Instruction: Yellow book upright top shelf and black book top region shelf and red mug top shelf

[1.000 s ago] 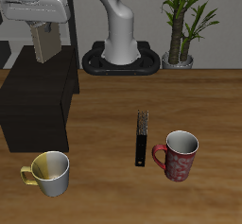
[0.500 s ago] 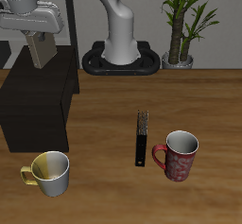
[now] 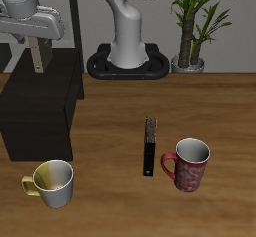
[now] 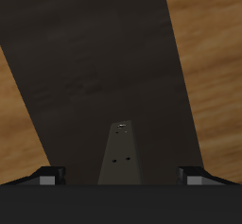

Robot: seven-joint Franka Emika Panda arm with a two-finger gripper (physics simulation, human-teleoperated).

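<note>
Nearest the tabletop's (image 3: 110, 141) front edge stands a white-and-yellow mug (image 3: 52, 182), just in front of the shelf (image 3: 38, 111). Also near the front, well apart from the shelf, the red mug (image 3: 189, 164) stands upright with its handle turned toward the shelf. Just beside it on the shelf side, the black book (image 3: 150, 146) stands upright on the wood, its spine facing the front edge and its paler speckled page edges on top.

The shelf sits at the tabletop's side, a low black box with a flat top. Above its rear part hangs the hand (image 3: 36, 57), gripping the yellow book (image 3: 36, 55), which stands on end between the fingers and rests on the shelf top. In the wrist view the book (image 4: 121, 152) juts out as a narrow grey slab between the two fingertips (image 4: 47, 177), with the dark shelf top (image 4: 104, 67) spread beneath it.

Behind the shelf stand the robot's base (image 3: 129, 63) and a potted plant (image 3: 195, 21).
</note>
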